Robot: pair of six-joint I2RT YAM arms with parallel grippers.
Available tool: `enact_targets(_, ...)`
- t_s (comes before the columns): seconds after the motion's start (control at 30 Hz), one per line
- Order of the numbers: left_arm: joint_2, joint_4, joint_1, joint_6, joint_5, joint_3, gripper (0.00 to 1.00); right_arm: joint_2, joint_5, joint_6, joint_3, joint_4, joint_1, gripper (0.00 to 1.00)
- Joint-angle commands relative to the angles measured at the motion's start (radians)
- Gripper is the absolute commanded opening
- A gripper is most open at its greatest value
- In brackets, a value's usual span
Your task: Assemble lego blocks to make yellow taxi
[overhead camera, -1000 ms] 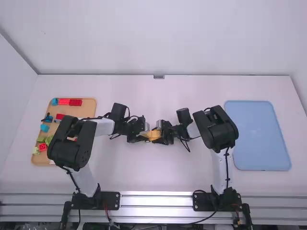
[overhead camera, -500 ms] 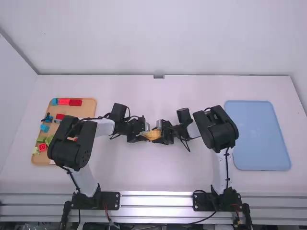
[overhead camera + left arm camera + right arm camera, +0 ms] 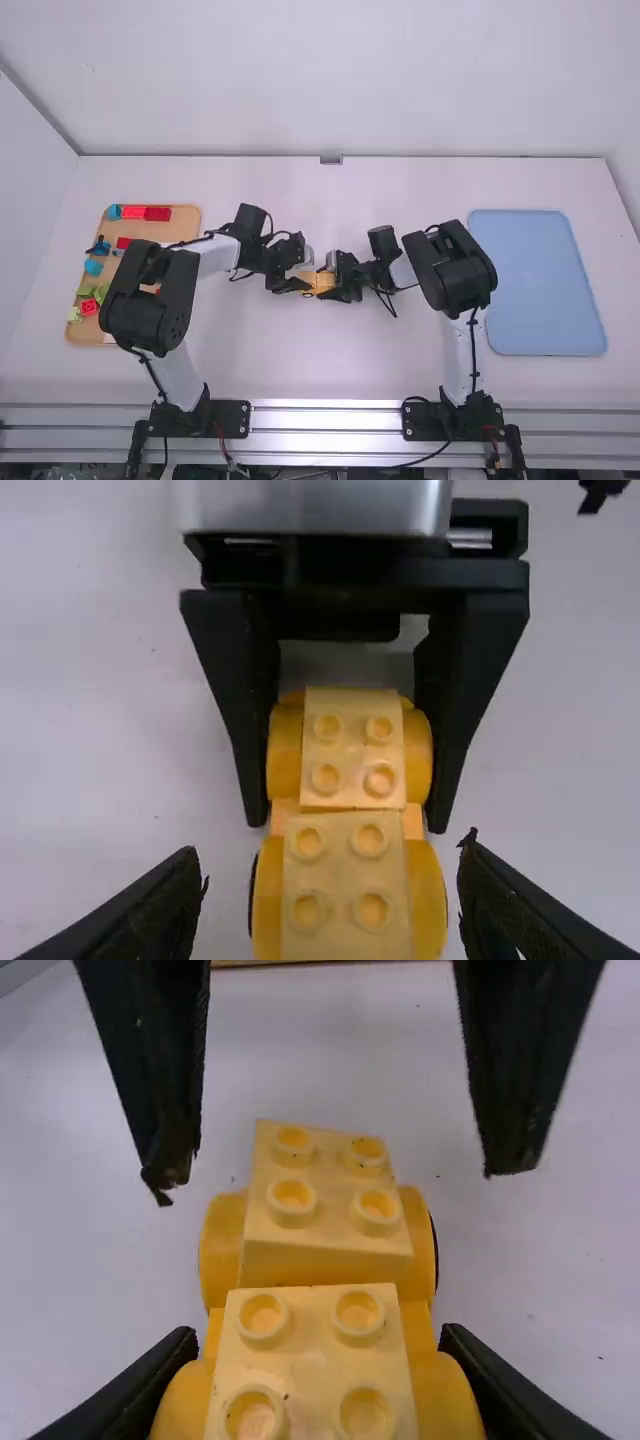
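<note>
Currently, the yellow Lego assembly (image 3: pixel 321 282) is being gripped by the right gripper (image 3: pixel 334 283), about midway between the left and right edges of the bench (image 3: pixel 400 375). At the assembly's other end, the left gripper (image 3: pixel 303 284) is being held open, gaps being left between its fingers and the yellow pieces.

smooth yellow plastic blocks (image 3: pixel 310 1360), matt white table (image 3: pixel 330 360), shiny metal rail (image 3: pixel 330 405)

Left fingers (image 3: pixel 293 285) apart, right fingers (image 3: pixel 342 294) clamped
</note>
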Motion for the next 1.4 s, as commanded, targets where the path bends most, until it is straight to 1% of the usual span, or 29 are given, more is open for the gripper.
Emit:
enact_targets(0.0,-0.003,-0.026,-0.007,0.001,0.028,0.026,0.66,0.019,0.016,0.003,0.0,-0.007,0.005,0.4)
enact_targets(0.03,-0.003,-0.03,-0.007,0.001,0.024,0.026,0.66,0.019,0.015,0.003,0.0,-0.005,0.008,0.4)
enact_targets(0.1,-0.003,-0.036,-0.008,0.001,-0.002,0.023,0.7,0.019,0.015,0.003,0.0,-0.005,0.005,0.4)
enact_targets(0.27,-0.003,-0.011,-0.008,0.0,-0.023,-0.011,0.69,0.019,0.016,0.003,0.0,-0.005,0.008,0.4)
enact_targets(0.33,-0.003,0.026,-0.008,-0.011,-0.023,-0.036,0.58,0.019,0.016,0.003,0.0,-0.005,0.005,0.4)
enact_targets(0.43,-0.002,0.083,-0.008,-0.047,-0.023,-0.066,0.57,0.019,0.015,0.003,0.0,-0.005,0.005,0.4)
enact_targets(0.5,0.002,0.107,-0.008,-0.047,-0.023,-0.081,0.5,0.019,0.015,0.003,0.0,-0.005,0.005,0.4)
enact_targets(0.53,0.002,0.113,-0.008,-0.043,-0.023,-0.085,0.47,0.019,0.015,0.003,0.0,-0.005,0.006,0.4)
enact_targets(0.6,0.002,0.123,-0.008,-0.041,-0.023,-0.093,0.33,0.019,0.015,0.003,0.0,-0.005,0.006,0.4)
enact_targets(0.63,0.002,0.127,-0.008,-0.041,-0.023,-0.095,0.28,0.019,0.015,0.003,0.0,-0.005,0.006,0.4)
enact_targets(0.67,0.002,0.129,-0.008,-0.041,-0.023,-0.096,0.27,0.019,0.015,0.003,0.0,-0.005,0.006,0.4)
enact_targets(0.73,0.002,0.142,-0.008,-0.038,-0.023,-0.1,0.2,0.019,0.015,0.003,0.0,-0.005,0.006,0.4)
enact_targets(0.87,0.002,0.169,-0.013,-0.035,-0.023,-0.112,0.19,0.019,0.015,0.003,0.0,-0.005,0.006,0.4)
enact_targets(0.93,0.002,0.18,-0.022,-0.035,-0.026,-0.119,0.22,0.019,0.015,0.003,0.0,-0.005,0.006,0.4)
enact_targets(1.0,0.003,0.171,-0.035,0.02,-0.025,-0.128,0.25,0.019,0.015,0.003,0.0,-0.005,0.006,0.4)
enact_targets(1.07,0.003,0.171,-0.043,0.036,-0.023,-0.132,0.33,0.019,0.016,0.003,0.0,-0.005,0.006,0.4)
enact_targets(1.1,0.002,0.172,-0.046,0.035,-0.023,-0.132,0.34,0.019,0.016,0.003,0.0,-0.005,0.006,0.4)
enact_targets(1.13,0.002,0.171,-0.048,0.034,-0.024,-0.13,0.38,0.019,0.015,0.003,0.0,-0.006,0.006,0.4)
enact_targets(1.17,0.002,0.171,-0.046,0.035,-0.019,-0.127,0.57,0.019,0.016,0.003,0.0,-0.006,0.006,0.4)
enact_targets(1.3,-0.014,0.151,-0.019,0.013,0.037,-0.102,0.66,0.019,0.016,0.003,0.0,-0.005,0.006,0.43)
enact_targets(1.37,-0.031,0.131,-0.005,0.005,0.055,-0.085,0.67,0.019,0.016,0.003,0.0,-0.005,0.006,0.43)
